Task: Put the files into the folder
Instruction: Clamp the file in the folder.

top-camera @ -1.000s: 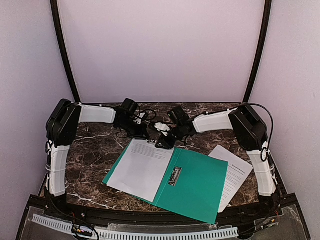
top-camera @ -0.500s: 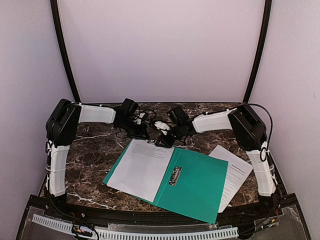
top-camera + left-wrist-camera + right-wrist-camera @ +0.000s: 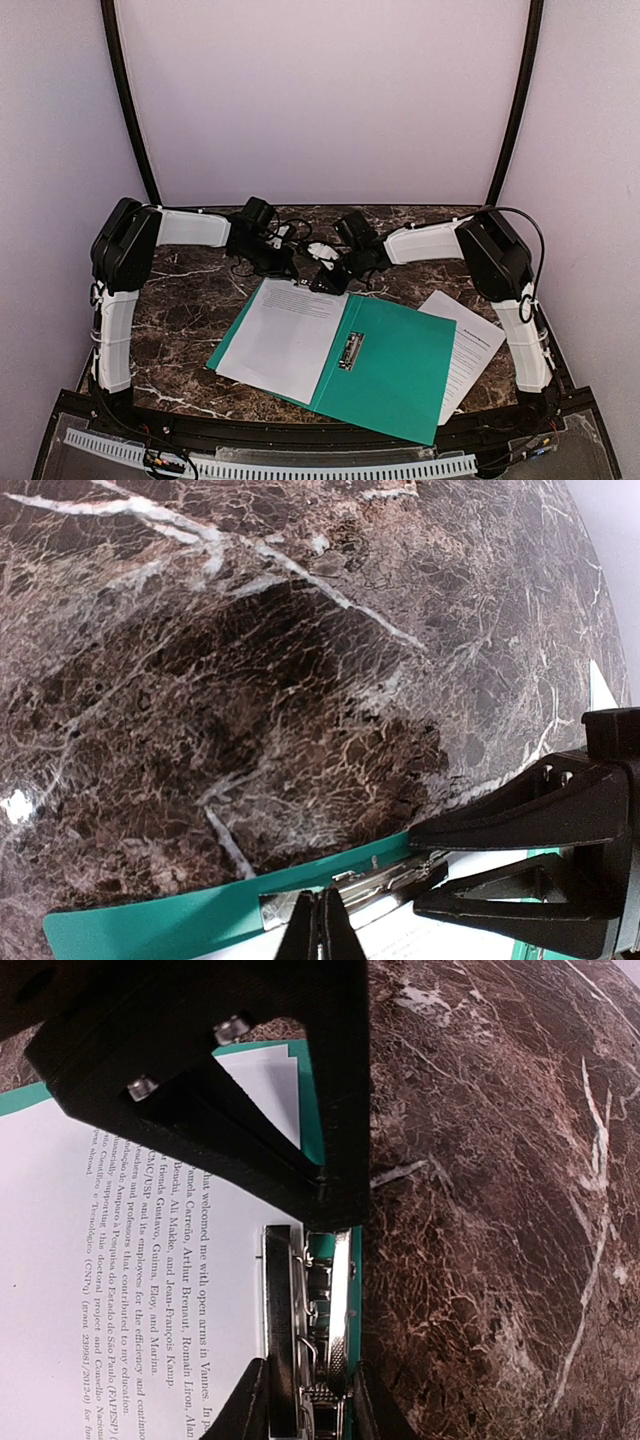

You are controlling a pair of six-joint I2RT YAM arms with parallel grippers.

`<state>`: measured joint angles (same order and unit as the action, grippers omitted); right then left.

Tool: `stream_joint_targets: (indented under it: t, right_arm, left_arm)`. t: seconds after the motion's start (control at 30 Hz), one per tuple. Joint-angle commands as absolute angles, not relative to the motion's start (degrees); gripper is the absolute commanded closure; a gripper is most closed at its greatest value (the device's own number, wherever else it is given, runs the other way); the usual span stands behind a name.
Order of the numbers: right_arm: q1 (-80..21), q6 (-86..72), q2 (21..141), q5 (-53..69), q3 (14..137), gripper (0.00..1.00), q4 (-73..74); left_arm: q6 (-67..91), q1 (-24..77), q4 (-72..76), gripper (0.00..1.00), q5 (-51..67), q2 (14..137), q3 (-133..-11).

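Our left arm (image 3: 125, 250) stood at the left of the top view, bent at the elbow and reaching toward the centre. Our right arm (image 3: 495, 255) mirrored it from the right. The left gripper (image 3: 322, 932) had its jaws pressed together. Just beside it, the right gripper (image 3: 310, 1405) held its fingers (image 3: 255, 1405) narrowly parted, pinching the metal clip (image 3: 305, 1300).

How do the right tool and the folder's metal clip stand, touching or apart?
Cannot tell. The right wrist view shows the right tool straddling the metal clip, fingers close on both sides, but no plain contact or gap.
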<state>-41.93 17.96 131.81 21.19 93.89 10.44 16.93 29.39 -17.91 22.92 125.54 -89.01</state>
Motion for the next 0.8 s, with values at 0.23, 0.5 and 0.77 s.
stream_joint_targets:
  t: [0.23,0.5,0.77]
  right_arm:
    - [-42.10,26.69,136.93,21.70,97.20,0.95,18.80]
    - [-42.10,26.28,136.38,21.49,96.96,0.95,18.42]
    - [-42.63,26.30,136.02,21.01,95.74,0.95,17.94]
  left_arm:
    - [17.17,28.73,-29.80,0.99,16.22,129.70,-84.49]
    - [15.94,28.48,-32.65,0.99,14.74,132.06,-83.29]
    - [13.09,28.06,-38.89,0.99,11.69,135.34,-85.49]
